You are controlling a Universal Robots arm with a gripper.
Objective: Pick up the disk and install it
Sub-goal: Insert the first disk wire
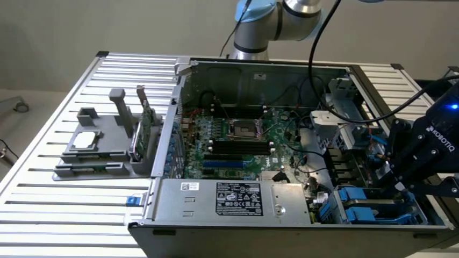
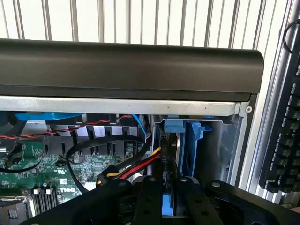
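The gripper (image 2: 167,187), fingers narrow, is holding the disk (image 2: 168,207) on edge at the blue drive bay (image 2: 192,145). The installing step seems in hand, and I judge it is calling for straight alignment with the slot.

Plain pale wall (image 1: 107,27) behind a slatted aluminium table (image 1: 72,207)

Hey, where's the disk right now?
The disk stands on edge between the jaws of the gripper, at the blue drive bay in the front corner of the computer case, on the exterior view's right.
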